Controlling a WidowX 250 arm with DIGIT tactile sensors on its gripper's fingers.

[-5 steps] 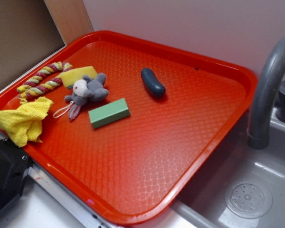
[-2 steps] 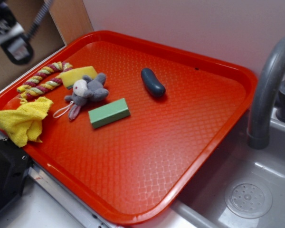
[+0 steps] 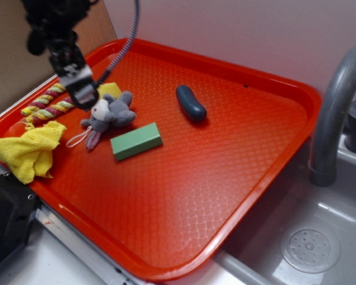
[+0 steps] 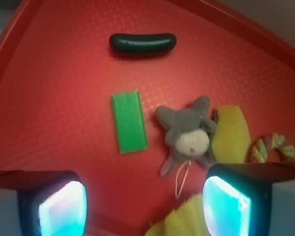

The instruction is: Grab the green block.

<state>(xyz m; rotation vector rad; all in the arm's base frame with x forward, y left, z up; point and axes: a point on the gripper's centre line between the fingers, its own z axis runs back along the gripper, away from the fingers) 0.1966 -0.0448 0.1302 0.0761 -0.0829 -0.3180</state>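
A: Tray (image 3: 273, 172) first: red, textured, tilted across the counter beside a grey sink (image 3: 320, 237), with a curved faucet (image 3: 335, 113) at the right edge.

B: And the gripper (image 3: 83, 95) is in frame, hanging over the tray's far left corner, black arm above it, cable (image 3: 127, 41) trailing up and off.

A: Jaws?

B: Spread wide. In the wrist view the two fingers (image 4: 51, 204) sit at the bottom corners, well apart, nothing between them but tray and a scrap of yellow cloth (image 4: 182, 219).

A: Where's the green block (image 3: 136, 141)?

B: Flat on the tray, left of centre, untouched. From the wrist camera the green block (image 4: 129, 122) lies lengthwise, between the fingers' line of sight but clearly ahead of them, not inside the jaws.

A: Neighbours?

B: Grey plush toy (image 3: 107, 116) just beside it, on its back, pale face up; in the wrist view the plush toy (image 4: 187, 132) sits near the block's long side without touching it. Behind the plush, a yellow sponge (image 3: 110, 90), partly hidden by the gripper in the exterior view.

A: I see a rope toy (image 3: 47, 104) too.

B: Striped, red and yellow, along the tray's left rim. The yellow cloth (image 3: 29, 151) is crumpled over the near left edge.

A: And the dark one?

B: Dark blue oblong (image 3: 191, 103), alone toward the middle, well apart from the block. In the wrist view the oblong (image 4: 142, 43) lies crosswise beyond the block's far end
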